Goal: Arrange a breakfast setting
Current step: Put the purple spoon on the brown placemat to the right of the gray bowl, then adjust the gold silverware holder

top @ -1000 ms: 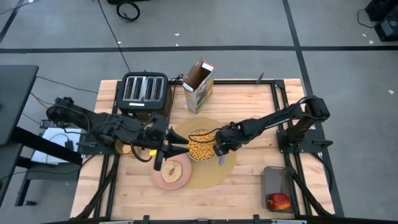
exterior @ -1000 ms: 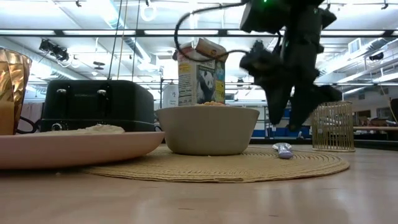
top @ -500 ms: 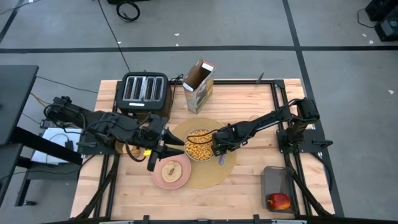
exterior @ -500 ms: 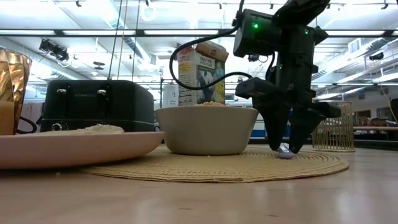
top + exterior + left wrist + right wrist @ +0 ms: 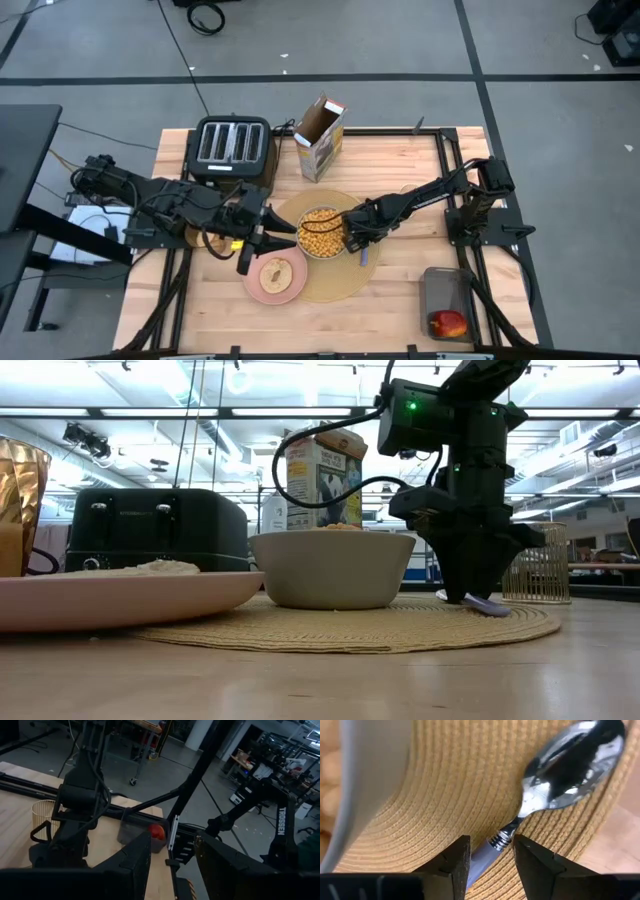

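A tan placemat [image 5: 330, 287] carries a pale grey bowl [image 5: 322, 232] full of cereal. Right of the bowl, a metal spoon [image 5: 362, 258] with a lavender handle lies on the mat, and my right gripper [image 5: 357, 244] points down onto it, shut on its handle. At the mat's near left, a pink plate [image 5: 262, 290] holds the round bread piece [image 5: 276, 271]. My left gripper [image 5: 285, 232] hovers open above the plate's far edge, holding nothing. The amber cup [image 5: 20, 500] stands beyond the plate. The red apple [image 5: 449, 323] sits in a clear tub. My right gripper pinches the spoon's lavender handle [image 5: 481, 864] between its two fingers, just behind the metal collar at the neck. The fingers come from above, pointing down, across the handle. The spoon lies flat on the placemat, its bowl end [image 5: 572, 765] clear of the fingers.
A black toaster [image 5: 232, 148] and an open cereal box [image 5: 322, 137] stand at the far edge. A gold wire holder [image 5: 535, 563] stands to the right of the placemat. The clear tub [image 5: 447, 295] with the apple sits at the table's near right corner.
My right gripper has come down beside the bowl onto the spoon, and its fingers have closed in from either side of the handle. The spoon has turned a little on the placemat; its handle end now pokes out beside the fingers.
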Tool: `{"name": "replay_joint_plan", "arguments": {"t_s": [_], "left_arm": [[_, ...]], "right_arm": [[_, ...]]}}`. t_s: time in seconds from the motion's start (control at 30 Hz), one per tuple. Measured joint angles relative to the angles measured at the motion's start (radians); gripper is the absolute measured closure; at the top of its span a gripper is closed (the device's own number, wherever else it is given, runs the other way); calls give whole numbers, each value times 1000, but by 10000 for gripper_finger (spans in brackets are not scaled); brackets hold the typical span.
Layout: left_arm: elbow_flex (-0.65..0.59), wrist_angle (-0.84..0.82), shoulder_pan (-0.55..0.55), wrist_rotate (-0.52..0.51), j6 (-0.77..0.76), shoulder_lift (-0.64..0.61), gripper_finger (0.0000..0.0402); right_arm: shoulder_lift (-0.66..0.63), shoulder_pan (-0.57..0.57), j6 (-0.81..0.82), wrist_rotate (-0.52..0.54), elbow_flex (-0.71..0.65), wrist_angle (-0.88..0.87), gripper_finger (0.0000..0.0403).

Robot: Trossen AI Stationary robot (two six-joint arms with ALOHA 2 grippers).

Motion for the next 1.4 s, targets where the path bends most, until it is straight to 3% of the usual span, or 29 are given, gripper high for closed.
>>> {"name": "replay_joint_plan", "arguments": {"t_s": [0.43, 0.77, 1.17, 1.4], "left_arm": [[0, 0, 13, -1, 1, 0, 244], [0, 0, 13, -1, 0, 0, 244], [0, 0, 13, 0, 1, 1, 244], [0, -34, 13, 31, -9, 1, 244]], "right_arm": [[0, -14, -167, 1, 0, 16, 248], [-1, -33, -164, -6, 3, 10, 248], [-103, -66, -270, 12, 193, -385, 239], [-307, -166, -365, 223, 208, -565, 222]]}}
